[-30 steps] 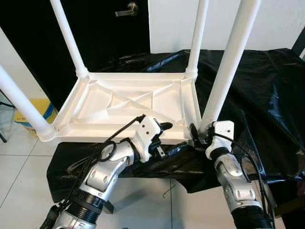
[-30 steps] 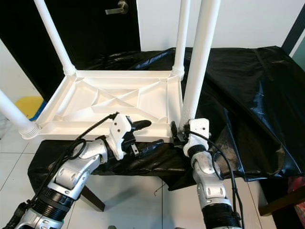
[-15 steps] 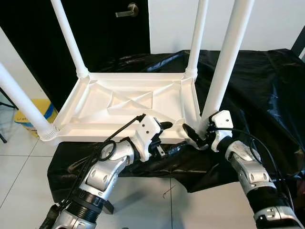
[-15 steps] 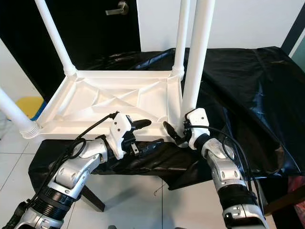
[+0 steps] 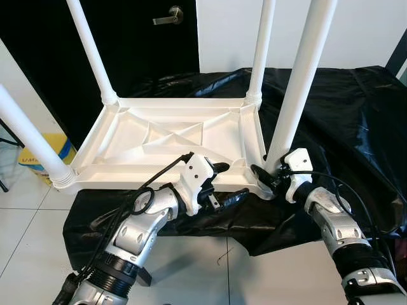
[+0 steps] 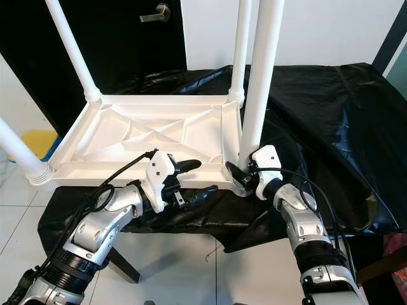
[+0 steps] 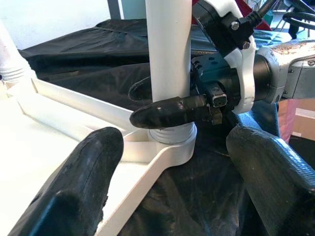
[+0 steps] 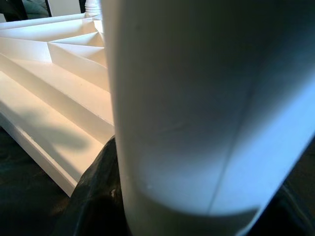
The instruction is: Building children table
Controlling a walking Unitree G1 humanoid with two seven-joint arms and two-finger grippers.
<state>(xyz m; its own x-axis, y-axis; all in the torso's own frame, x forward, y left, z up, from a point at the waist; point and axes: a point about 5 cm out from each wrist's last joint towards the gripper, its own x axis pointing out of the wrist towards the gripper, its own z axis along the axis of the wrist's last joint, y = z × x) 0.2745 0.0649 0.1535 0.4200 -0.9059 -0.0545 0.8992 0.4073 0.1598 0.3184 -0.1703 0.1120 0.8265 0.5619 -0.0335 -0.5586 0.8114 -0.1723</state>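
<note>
The white children's table lies upside down on a black cloth that hides whatever surface carries it. Its four legs stand upward, tops cut off by the frame. The right gripper sits at the base of the near right leg, its jaws clamped around the leg just above the corner socket; one finger crosses the front of the leg. The left gripper holds at the near edge of the tabletop, jaws apart, one finger over the tabletop and one out past the rim. A dark door stands behind.
</note>
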